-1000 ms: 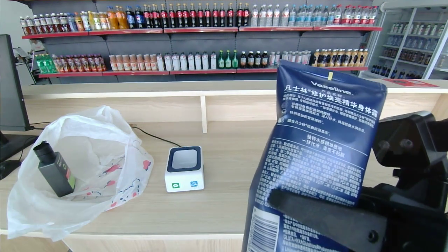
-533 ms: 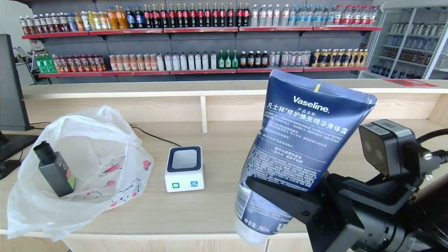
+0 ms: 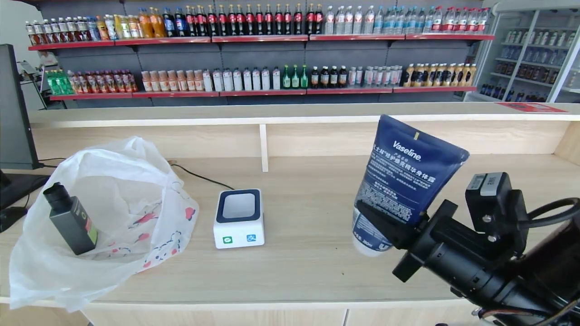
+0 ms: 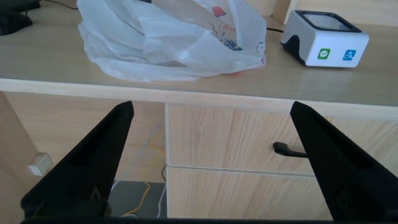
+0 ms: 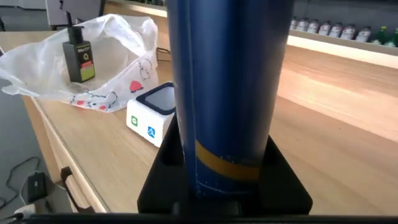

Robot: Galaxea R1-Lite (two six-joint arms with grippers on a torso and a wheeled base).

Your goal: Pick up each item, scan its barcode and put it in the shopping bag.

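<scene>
Wooden counter (image 3: 294, 271): right end effector (image 3: 389, 225) pinching blue tube (image 3: 410, 167); left end effector (image 4: 211, 109) spread, empty.

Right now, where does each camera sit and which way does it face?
Head view: high on the robot, facing forward and down over the counter, shopping bag, scanner and shelves; its right gripper shows holding the blue tube.
Left wrist view: a little above the counter's edge, facing its front and drawers; the open left gripper frames it.
Right wrist view: on the right wrist, looking along the held tube toward the bag; that gripper clamps it.
Shared: all three show the bag and scanner.
</scene>
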